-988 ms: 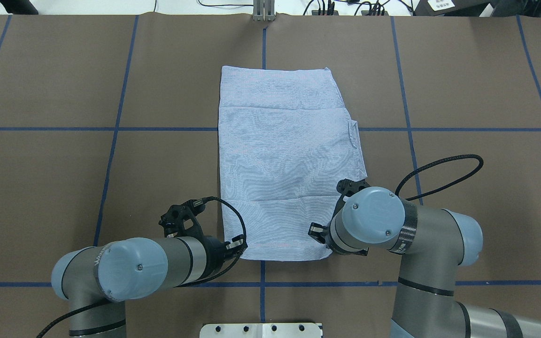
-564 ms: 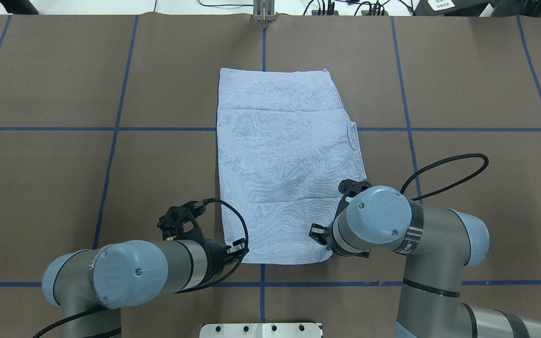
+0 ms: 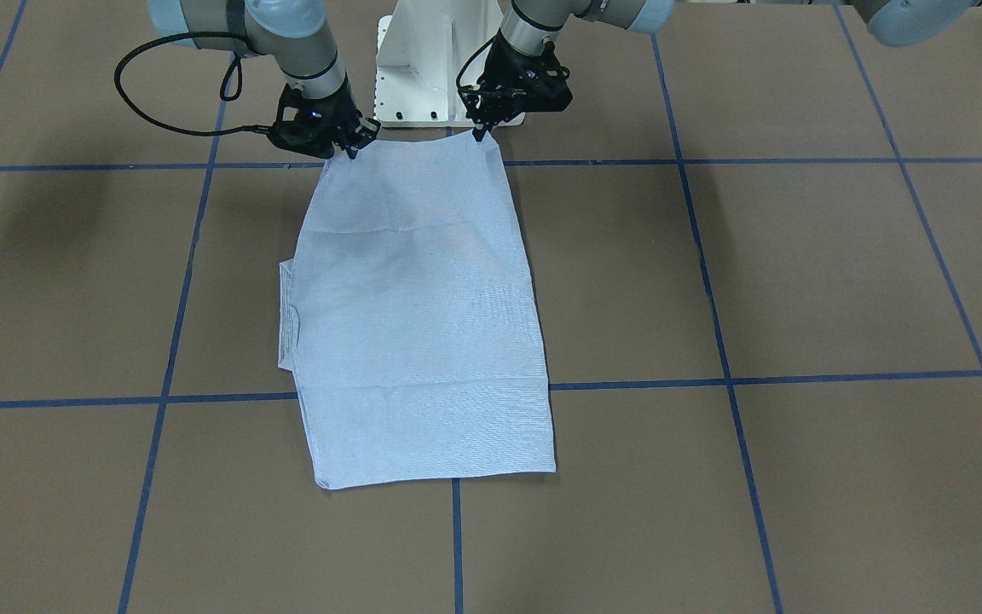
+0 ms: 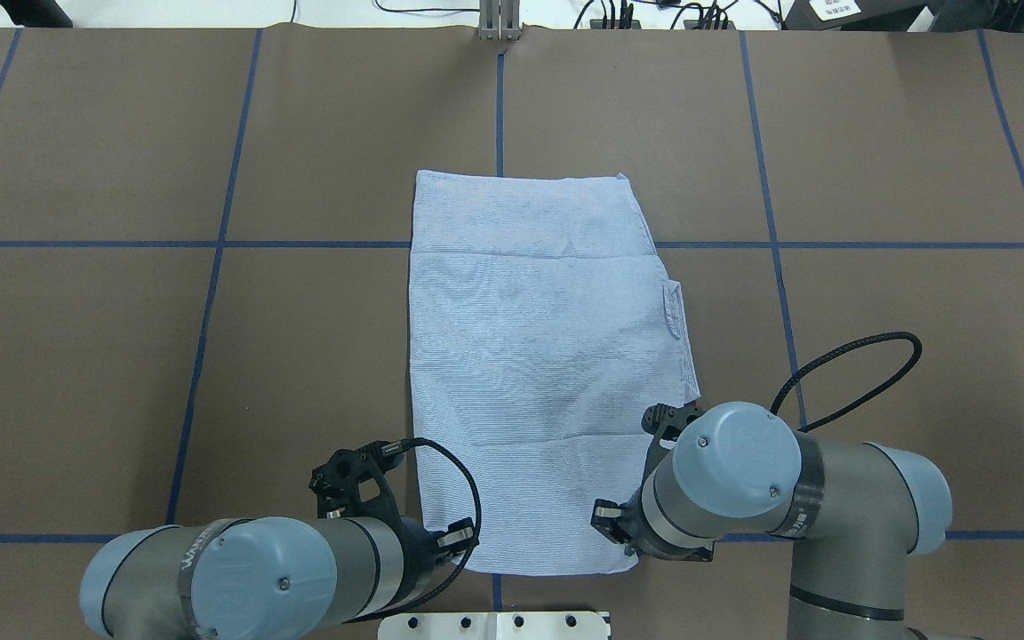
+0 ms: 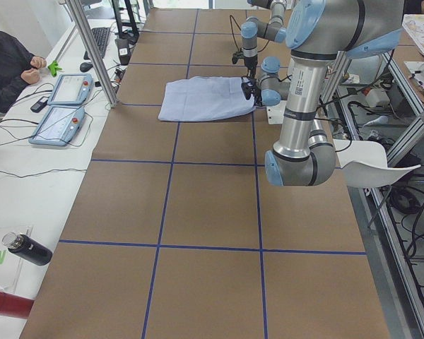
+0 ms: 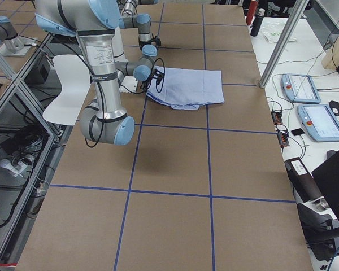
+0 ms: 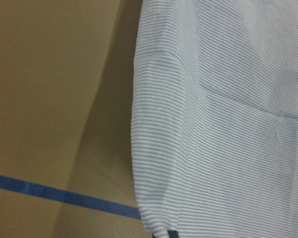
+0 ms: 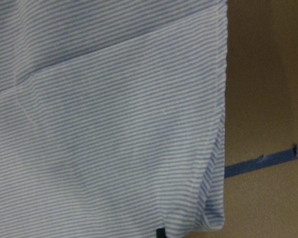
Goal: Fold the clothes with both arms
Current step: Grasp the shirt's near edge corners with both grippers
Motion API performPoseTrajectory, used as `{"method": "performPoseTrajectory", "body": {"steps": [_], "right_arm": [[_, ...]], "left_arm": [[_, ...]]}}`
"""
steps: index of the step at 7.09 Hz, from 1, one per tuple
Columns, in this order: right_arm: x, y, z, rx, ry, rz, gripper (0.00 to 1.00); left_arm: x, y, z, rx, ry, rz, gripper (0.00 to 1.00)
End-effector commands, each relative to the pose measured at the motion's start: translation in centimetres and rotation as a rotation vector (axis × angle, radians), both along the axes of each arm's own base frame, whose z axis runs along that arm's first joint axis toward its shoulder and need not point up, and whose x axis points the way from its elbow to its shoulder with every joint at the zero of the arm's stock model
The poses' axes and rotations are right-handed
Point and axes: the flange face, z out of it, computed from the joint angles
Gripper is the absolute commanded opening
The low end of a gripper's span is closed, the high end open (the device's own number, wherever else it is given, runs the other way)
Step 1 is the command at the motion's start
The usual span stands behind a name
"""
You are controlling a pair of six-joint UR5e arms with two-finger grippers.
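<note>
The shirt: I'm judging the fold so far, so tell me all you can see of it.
The shirt is thin cloth, finely striped light blue and white, folded into a long panel lying flat on the brown table, with cross creases and a small flap poking out one long edge. The left gripper and right gripper pinch its robot-side corners, slightly raised.

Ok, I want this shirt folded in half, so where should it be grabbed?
Grip the shirt at both corners of the short edge nearest the robot, coming from the robot's side, where the left gripper and right gripper are. It lies flat as a long rectangle, so lifting that edge should fold it evenly.
</note>
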Motion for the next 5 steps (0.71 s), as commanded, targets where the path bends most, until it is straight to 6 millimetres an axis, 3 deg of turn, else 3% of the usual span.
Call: {"method": "performPoseTrajectory", "body": {"steps": [1,2,3,4,5], "right_arm": [[-0.1,1.1,-0.3,-0.013,-0.009,-0.032,0.00],[0.1,0.0,-0.6,-0.011,-0.016,-0.020,0.00],[1.6,-3.1,-1.0,0.002,-0.035,0.016,0.00],[3.9,-6.6,-2.0,-0.030,-0.071,0.026,0.00],[6.2,-8.5,-3.4,-0.071,-0.116,0.023,0.00]], "left_arm": [[-1.3,0.8,-1.1,-0.001,-0.004,0.012,0.00],[-1.4,0.9,-1.6,0.002,0.008,0.018,0.00],[-1.6,0.5,-1.7,-0.007,0.009,0.044,0.00],[-2.7,-2.2,-2.0,-0.008,0.018,0.007,0.00],[-4.4,-3.5,-3.0,0.005,0.038,0.025,0.00]]}}
